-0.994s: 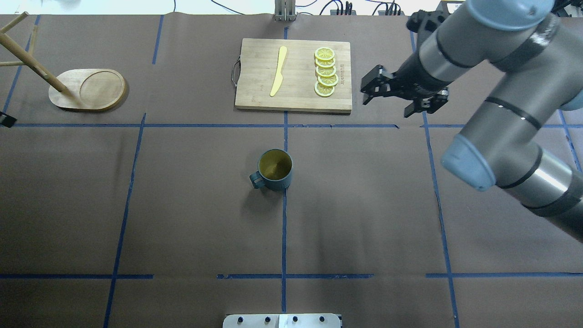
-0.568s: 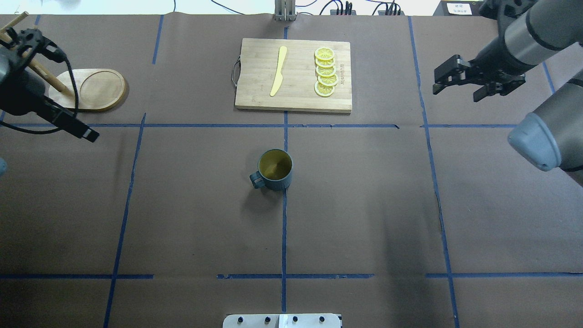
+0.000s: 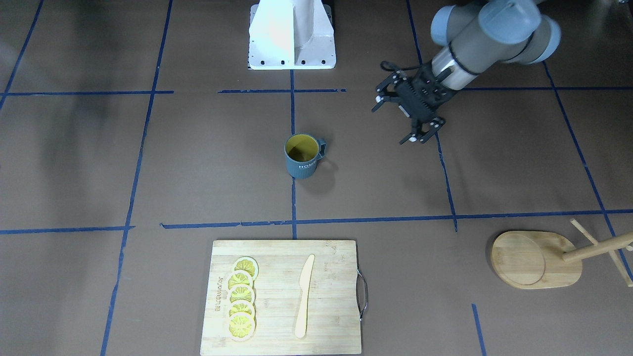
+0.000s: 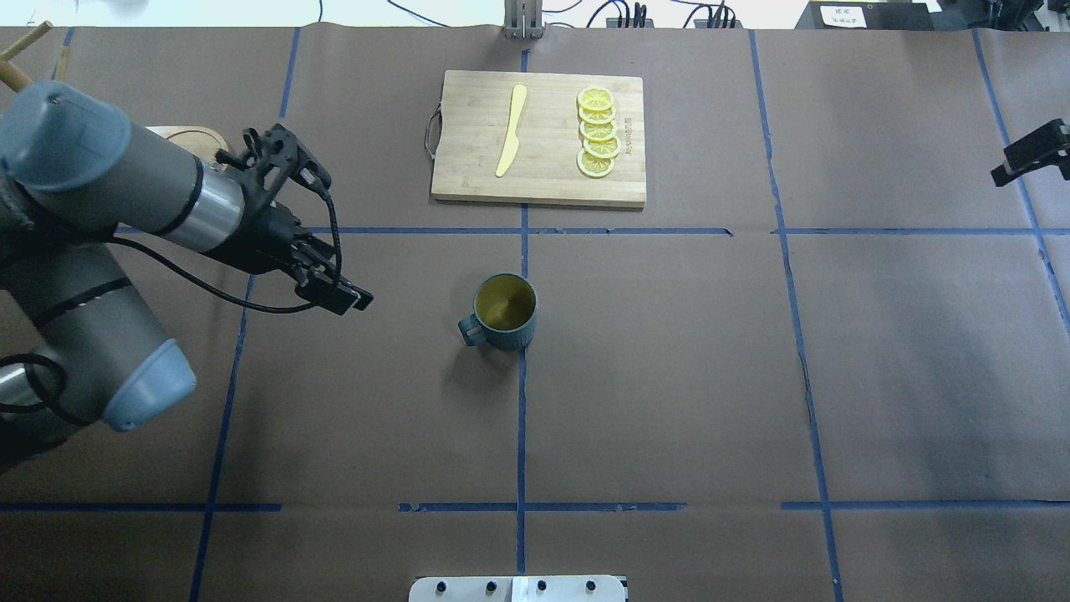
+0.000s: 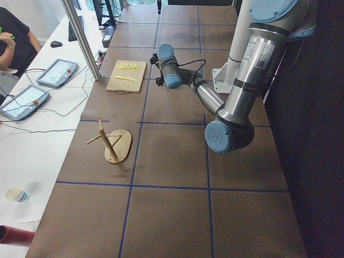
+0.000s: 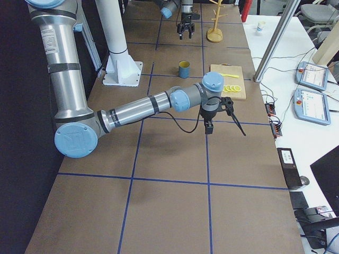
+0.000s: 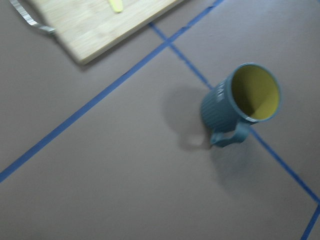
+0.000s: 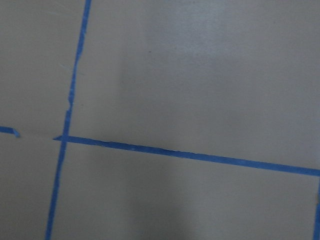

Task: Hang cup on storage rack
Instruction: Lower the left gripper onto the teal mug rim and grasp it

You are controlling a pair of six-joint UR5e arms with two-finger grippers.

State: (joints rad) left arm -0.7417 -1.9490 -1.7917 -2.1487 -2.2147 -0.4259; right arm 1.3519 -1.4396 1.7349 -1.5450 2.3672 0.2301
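The cup [image 4: 501, 311] stands upright at the table's middle, yellow inside, handle towards my left arm; it also shows in the front view [image 3: 302, 157] and the left wrist view [image 7: 242, 102]. My left gripper [image 4: 334, 238] is open and empty, apart from the cup on its handle side, also seen from the front [image 3: 395, 121]. The storage rack [image 3: 536, 259] stands at the far left, largely hidden behind my left arm in the overhead view [image 4: 180, 134]. My right gripper [image 4: 1032, 159] [image 6: 225, 127] is at the right edge, partly cut off; in the right side view its fingers are spread and empty.
A bamboo cutting board [image 4: 468, 167] with a metal handle lies at the far middle, carrying a yellow knife [image 4: 512, 131] and lemon slices [image 4: 598, 134]. Blue tape lines cross the brown table cover. The robot's white base [image 3: 292, 34] is at the near edge.
My left arm has swung in from the left edge towards the cup. My right arm has pulled back to the right, almost out of the overhead view. The cup has not moved.
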